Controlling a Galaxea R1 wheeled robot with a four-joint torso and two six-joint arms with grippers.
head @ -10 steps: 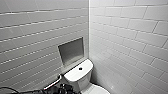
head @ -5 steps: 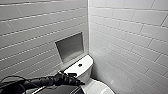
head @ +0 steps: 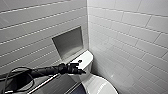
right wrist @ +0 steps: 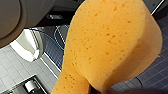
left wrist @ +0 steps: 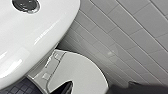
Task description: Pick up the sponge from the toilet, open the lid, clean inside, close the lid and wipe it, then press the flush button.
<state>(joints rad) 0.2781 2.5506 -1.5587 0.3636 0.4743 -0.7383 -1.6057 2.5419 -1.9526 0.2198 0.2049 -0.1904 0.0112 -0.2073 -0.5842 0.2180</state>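
The orange sponge (right wrist: 110, 45) looms large in the right wrist view, pinched at its narrow end by my right gripper (right wrist: 100, 90), which is shut on it. The white toilet (head: 86, 63) stands in the corner with its lid (head: 100, 86) down. My left arm reaches in from the left, and the left gripper (head: 80, 68) hovers open just over the front of the tank. From the left wrist view, the round dark flush button (left wrist: 26, 5) sits in the glossy tank top, and the closed lid (left wrist: 77, 72) lies below it.
White tiled walls meet in the corner behind the toilet. A recessed niche (head: 68, 43) is set in the left wall just above the tank. Dark tiled floor (right wrist: 155, 75) lies under the sponge. A metal rail (head: 47, 82) runs under my left arm.
The camera has shifted, so the toilet sits higher in the picture. My left arm has come up from the lower left and stretched out to the tank. The sponge stays held.
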